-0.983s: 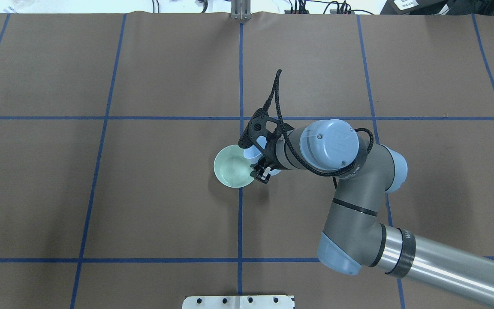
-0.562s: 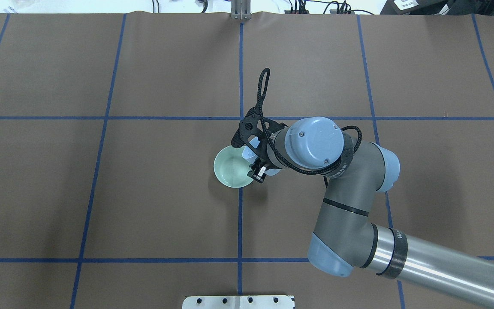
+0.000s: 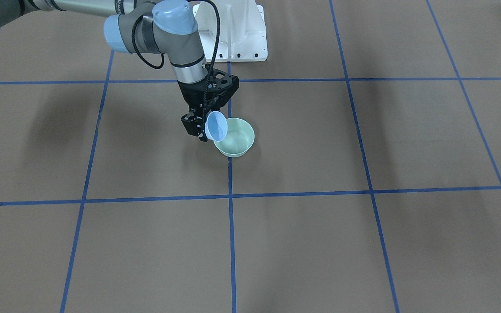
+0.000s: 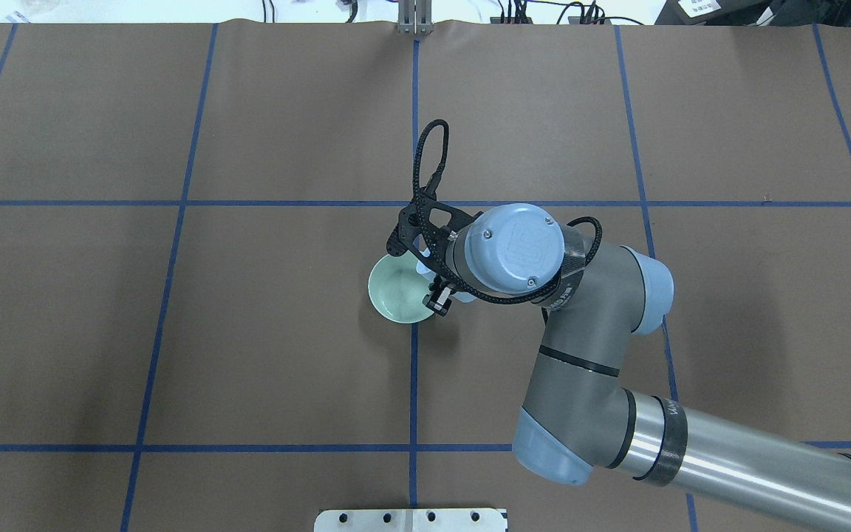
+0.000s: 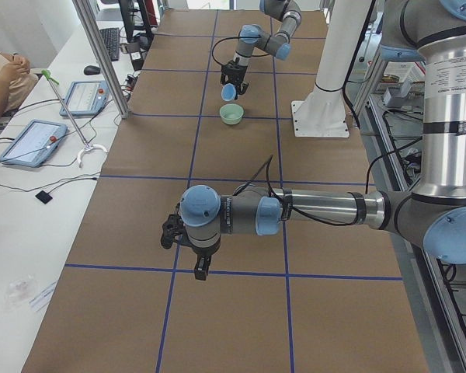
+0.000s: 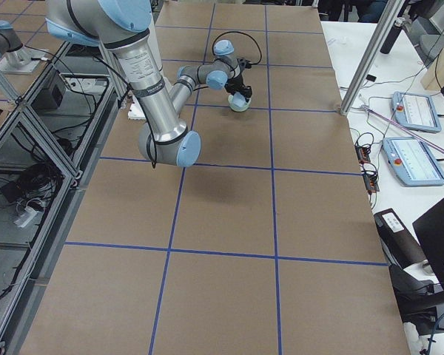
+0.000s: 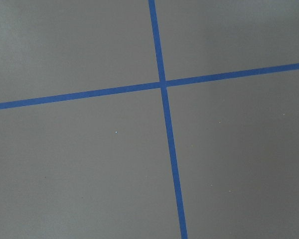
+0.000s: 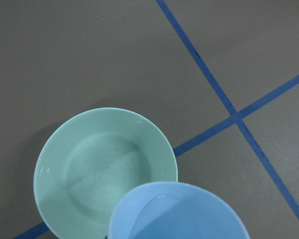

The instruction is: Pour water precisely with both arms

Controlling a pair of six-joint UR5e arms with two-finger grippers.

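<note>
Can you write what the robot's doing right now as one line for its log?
right gripper: shut on blue cup | blue cup: tilted over green bowl | left gripper: far from green bowl, open

Looking in on a robotics lab; taking in a long table (image 4: 285, 111) wrapped in brown sheeting and gridded with blue tape lines (image 4: 285, 203); catching the grey-and-blue left arm (image 5: 326, 208) and right arm (image 4: 728, 462) reaching over it, with a bolted white pedestal (image 3: 246, 34) near the robot's edge; passing aluminium frame posts (image 6: 366, 59) beside a white side bench (image 5: 15, 233) carrying control pendants (image 6: 413, 160) with red buttons and a keyboard (image 5: 109, 43); noting cable bundles (image 6: 26, 181) lying in an open rack alongside; glimpsing a person's arm (image 5: 4, 78) at the bench.
</note>
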